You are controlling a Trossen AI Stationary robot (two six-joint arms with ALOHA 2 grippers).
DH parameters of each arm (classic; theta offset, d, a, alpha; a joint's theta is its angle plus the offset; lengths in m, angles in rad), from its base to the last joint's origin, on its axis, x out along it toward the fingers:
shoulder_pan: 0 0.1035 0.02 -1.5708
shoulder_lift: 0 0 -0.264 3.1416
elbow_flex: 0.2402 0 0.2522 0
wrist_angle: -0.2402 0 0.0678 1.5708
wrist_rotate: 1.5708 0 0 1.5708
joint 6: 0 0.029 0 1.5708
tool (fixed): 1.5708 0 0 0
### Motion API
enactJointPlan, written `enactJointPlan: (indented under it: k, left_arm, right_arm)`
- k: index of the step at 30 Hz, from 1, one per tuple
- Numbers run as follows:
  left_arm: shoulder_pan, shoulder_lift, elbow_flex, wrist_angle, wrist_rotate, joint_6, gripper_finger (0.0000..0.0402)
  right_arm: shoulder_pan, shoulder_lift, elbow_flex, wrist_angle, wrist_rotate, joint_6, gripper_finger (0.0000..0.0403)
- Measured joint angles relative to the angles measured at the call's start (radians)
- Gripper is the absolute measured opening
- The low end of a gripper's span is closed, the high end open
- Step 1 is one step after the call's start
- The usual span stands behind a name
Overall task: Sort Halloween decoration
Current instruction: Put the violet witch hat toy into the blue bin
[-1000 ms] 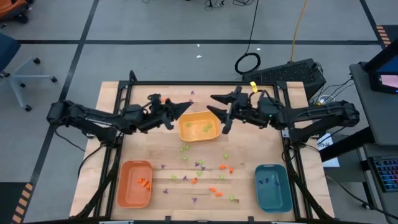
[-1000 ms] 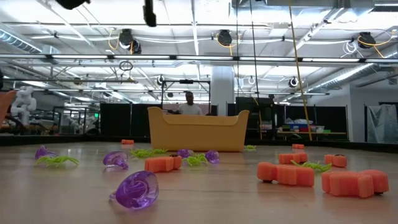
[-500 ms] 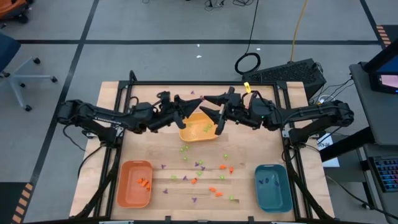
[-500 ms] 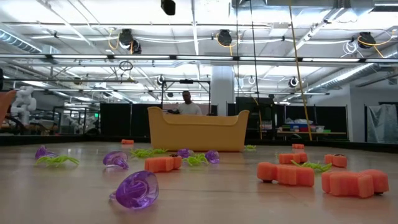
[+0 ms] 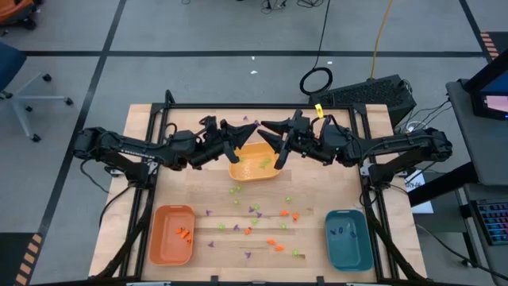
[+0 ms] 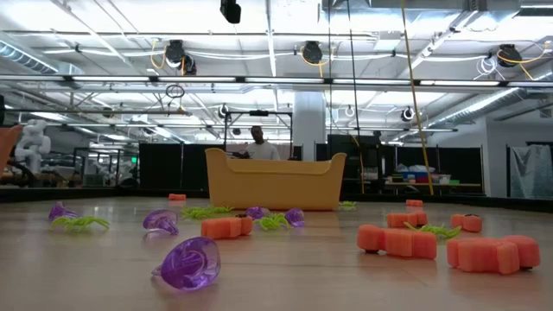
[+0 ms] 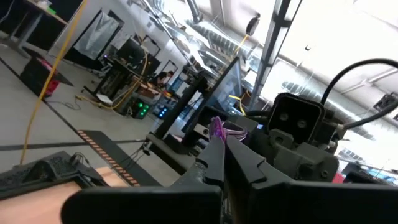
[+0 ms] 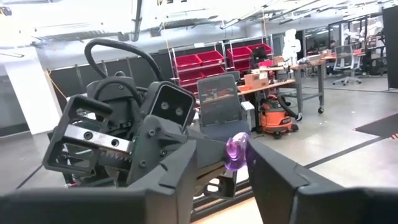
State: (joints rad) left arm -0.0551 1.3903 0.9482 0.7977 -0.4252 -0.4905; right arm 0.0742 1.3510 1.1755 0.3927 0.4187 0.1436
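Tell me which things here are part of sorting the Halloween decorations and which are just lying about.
Part of the job: loose orange pieces, green pieces and purple pieces; orange tray, yellow tray, teal tray; one purple piece pinched in the left gripper, the right gripper open around it.
Just lying about: black box, cable loop, office chair.

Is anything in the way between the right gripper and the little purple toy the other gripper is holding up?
Nothing visible. The left gripper pinches the small purple plastic piece at its tips, and the right gripper has its open fingers on either side of it, with only air between.
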Motion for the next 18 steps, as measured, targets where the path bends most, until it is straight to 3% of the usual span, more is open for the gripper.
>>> enactJointPlan:
  k: [18]
  left_arm:
    - [-0.005, 0.000, 0.000, 0.001, 0.002, 0.092, 0.0000]
  right_arm:
    - [0.000, 0.000, 0.000, -0.001, -0.003, 0.001, 0.0062]
